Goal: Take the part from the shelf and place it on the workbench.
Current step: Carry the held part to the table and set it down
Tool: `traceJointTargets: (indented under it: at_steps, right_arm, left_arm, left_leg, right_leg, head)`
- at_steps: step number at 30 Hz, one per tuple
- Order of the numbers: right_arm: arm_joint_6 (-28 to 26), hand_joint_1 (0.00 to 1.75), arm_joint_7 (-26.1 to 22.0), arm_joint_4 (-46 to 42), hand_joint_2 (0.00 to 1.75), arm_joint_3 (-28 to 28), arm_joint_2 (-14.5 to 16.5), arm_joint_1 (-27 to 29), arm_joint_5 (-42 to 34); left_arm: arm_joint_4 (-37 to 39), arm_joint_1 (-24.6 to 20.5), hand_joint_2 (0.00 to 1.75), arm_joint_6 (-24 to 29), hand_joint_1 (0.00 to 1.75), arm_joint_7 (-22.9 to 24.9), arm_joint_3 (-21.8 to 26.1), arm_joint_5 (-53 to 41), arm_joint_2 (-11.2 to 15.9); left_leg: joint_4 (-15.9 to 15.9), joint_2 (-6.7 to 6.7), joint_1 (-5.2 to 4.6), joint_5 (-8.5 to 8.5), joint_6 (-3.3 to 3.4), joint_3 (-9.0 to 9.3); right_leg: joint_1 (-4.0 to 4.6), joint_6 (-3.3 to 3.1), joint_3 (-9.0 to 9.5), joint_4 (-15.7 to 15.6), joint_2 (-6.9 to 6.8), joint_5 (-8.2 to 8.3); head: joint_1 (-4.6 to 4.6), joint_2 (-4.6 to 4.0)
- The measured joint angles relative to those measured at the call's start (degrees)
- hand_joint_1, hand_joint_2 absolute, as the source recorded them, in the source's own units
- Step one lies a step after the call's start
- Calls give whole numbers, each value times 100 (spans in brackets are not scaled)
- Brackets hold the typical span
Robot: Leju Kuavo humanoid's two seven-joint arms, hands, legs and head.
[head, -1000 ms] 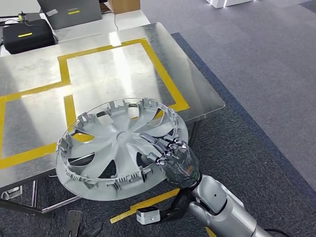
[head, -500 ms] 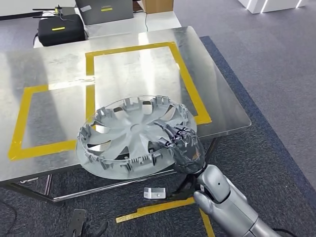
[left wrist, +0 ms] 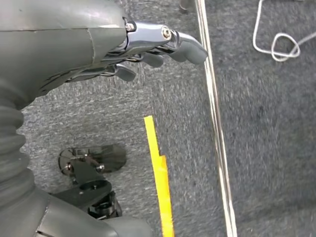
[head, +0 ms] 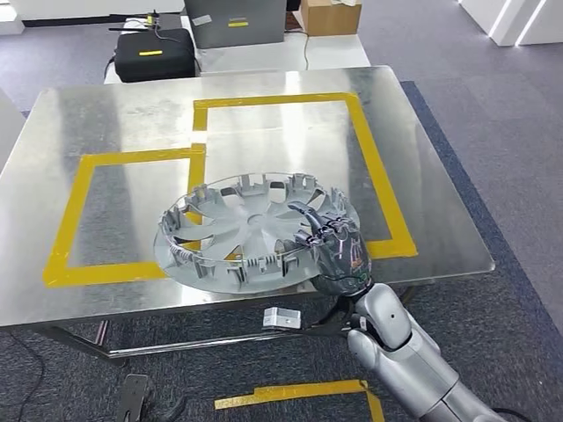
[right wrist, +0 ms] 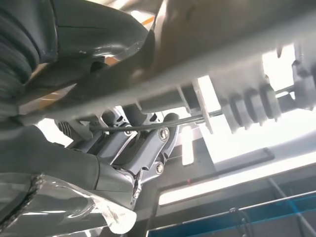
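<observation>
The wheel cover [head: 255,233] is silver-grey all over. The workbench [head: 120,114] is bare brushed metal, marked with yellow tape [head: 372,163] in two rectangular outlines. The right hand [head: 335,255] is dark grey on a silver arm. The carpet [head: 491,123] is speckled grey, edged by a blue-black band beside the bench.

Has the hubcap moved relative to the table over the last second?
Yes. The hubcap in the right robot hand has come further in over the table, toward the yellow tape.
</observation>
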Motion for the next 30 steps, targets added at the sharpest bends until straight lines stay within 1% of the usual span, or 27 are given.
traceJointTargets:
  at_steps: [1,2,4,5,6,7,8,10,11,12,13,14,15,16,17,18,19,20,21,22,23,25,26,27,28,29,30]
  right_arm:
    - [2,175,0,14,175,-14,7,-10,-2]
    - [5,175,-1,27,175,-24,10,-17,-4]
    - [22,175,-2,61,175,-44,10,-25,-9]
    - [42,175,-2,85,175,-59,10,-25,-15]
    - [65,175,-1,114,175,-77,10,-25,-24]
    - [87,175,0,148,175,-93,10,-25,-34]
    - [104,175,1,184,175,-104,10,-25,-47]
    - [120,175,1,258,175,-130,10,-26,-76]
    - [134,175,1,301,175,-147,11,-36,-94]
    - [158,175,1,350,175,-171,22,-50,-113]
    - [192,175,1,402,175,-198,32,-71,-140]
    - [244,175,2,456,175,-228,50,-98,-169]
    - [311,175,2,515,175,-265,73,-130,-200]
    - [386,175,3,585,175,-304,92,-166,-236]
    - [469,175,4,664,175,-340,113,-208,-269]
    - [548,175,8,745,175,-372,127,-246,-303]
    - [626,175,17,832,175,-403,134,-272,-337]
    - [700,175,27,916,175,-431,137,-291,-367]
    - [769,175,38,999,175,-460,137,-298,-392]
    - [840,175,50,1078,175,-483,138,-304,-414]
    - [919,175,70,1150,175,-498,140,-319,-431]
    - [1128,175,141,1284,175,-517,146,-386,-476]
    - [1267,175,193,1371,175,-525,152,-447,-518]
    - [1429,175,251,1477,175,-539,160,-517,-578]
    - [1601,175,315,1598,175,-557,167,-583,-641]
    - [1752,175,381,1727,175,-578,179,-646,-707]
    - [1879,175,442,1850,175,-605,192,-712,-764]
  left_arm:
    - [0,-2,175,-2,0,0,-8,-1,1]
    - [0,-11,175,-3,0,-1,-16,-1,1]
    - [0,-30,175,-9,0,-1,-28,-4,-2]
    - [0,-33,175,-14,0,-1,-31,-7,-4]
    - [0,-28,175,-17,0,0,-32,-10,-5]
    - [0,-21,175,-21,0,1,-34,-13,-5]
    - [0,-15,175,-21,0,1,-35,-14,-5]
    - [1,-12,175,-23,0,2,-37,-14,-7]
    - [1,-15,175,-23,0,4,-38,-14,-8]
    - [2,-15,175,-28,0,7,-40,-12,-9]
    - [3,-12,175,-40,0,9,-43,-10,-11]
    - [4,-8,175,-61,0,9,-47,-7,-13]
    - [3,-4,175,-86,0,8,-54,-3,-9]
    - [2,-6,175,-113,0,2,-64,-1,-7]
    - [1,-16,175,-139,0,-3,-74,1,-2]
    - [0,-27,175,-160,0,-8,-83,1,1]
    - [0,-35,175,-177,0,-11,-95,0,-1]
    - [0,-34,175,-189,0,-10,-105,-1,-1]
    - [0,-24,175,-197,0,-9,-115,-1,0]
    - [0,-13,175,-203,0,-7,-123,-1,1]
    - [0,-6,175,-209,0,-3,-127,-2,2]
    - [0,-6,175,-220,0,6,-133,-9,8]
    - [0,-12,175,-225,0,15,-139,-16,14]
    - [0,-20,175,-230,0,29,-150,-28,21]
    - [0,-20,175,-234,0,49,-163,-39,28]
    - [0,-18,175,-239,0,69,-178,-50,33]
    - [0,-13,175,-246,0,84,-192,-60,37]
  left_leg:
    - [-11,-54,14,-24,39,56]
    - [-20,-110,25,-49,72,108]
    - [-27,-217,28,-117,116,167]
    - [-26,-279,24,-155,123,195]
    - [-26,-338,18,-196,125,234]
    - [-25,-401,13,-241,122,289]
    - [-24,-465,8,-291,116,357]
    - [-22,-575,2,-395,90,495]
    - [-22,-621,4,-435,70,531]
    - [-25,-658,15,-463,39,545]
    - [-25,-689,23,-477,5,550]
    - [-36,-710,31,-482,-24,555]
    - [-19,-690,32,-494,-53,559]
    - [57,-607,21,-509,-81,535]
    - [231,-492,18,-553,-115,445]
    - [511,-366,22,-629,-155,287]
    - [851,-266,31,-727,-194,78]
    - [1175,-221,48,-829,-223,-142]
    - [1381,-204,60,-873,-238,-312]
    - [1425,-197,67,-824,-242,-400]
    - [1271,-191,69,-663,-236,-387]
    - [607,-147,55,-174,-200,-159]
    - [305,-111,35,-41,-177,-50]
    - [87,-80,12,9,-150,29]
    - [-13,-61,-8,12,-122,63]
    - [-38,-71,-21,-22,-98,66]
    - [-72,-87,-16,5,-70,86]
  right_leg:
    - [-9,20,-56,148,60,-1]
    - [-18,34,-199,397,142,-36]
    - [-25,47,-707,1110,320,-257]
    - [-24,50,-971,1410,365,-397]
    - [-21,48,-1171,1567,387,-488]
    - [-19,38,-1275,1533,399,-456]
    - [-19,22,-1293,1324,415,-283]
    - [-18,-27,-1191,645,526,303]
    - [-15,-51,-1136,366,592,496]
    - [-7,-82,-1091,205,644,635]
    - [8,-117,-1065,148,660,650]
    - [17,-153,-1017,116,632,648]
    - [14,-186,-960,92,599,676]
    - [5,-214,-902,53,559,662]
    - [-11,-242,-838,22,519,653]
    - [-21,-261,-782,-2,477,630]
    - [-21,-279,-736,-9,433,596]
    - [-20,-291,-697,-9,392,559]
    - [-19,-291,-657,-8,357,521]
    - [-19,-289,-612,-8,327,482]
    - [-18,-285,-561,-7,303,445]
    - [-16,-268,-459,-9,267,374]
    - [-13,-252,-423,-11,254,347]
    - [-6,-226,-414,-6,244,322]
    - [1,-195,-409,-3,232,300]
    - [7,-158,-406,-3,217,280]
    - [13,-119,-409,0,206,253]
  head:
    - [6,0]
    - [22,0]
    - [42,0]
    - [46,0]
    - [45,0]
    - [45,0]
    - [46,0]
    - [40,0]
    - [34,0]
    - [25,0]
    - [18,0]
    - [18,0]
    - [17,0]
    - [8,0]
    - [-6,0]
    - [-18,0]
    - [-32,0]
    - [-34,0]
    - [-34,0]
    - [-34,0]
    - [-34,0]
    - [-32,0]
    - [-31,0]
    - [-32,0]
    - [-31,0]
    - [-30,0]
    - [-30,0]
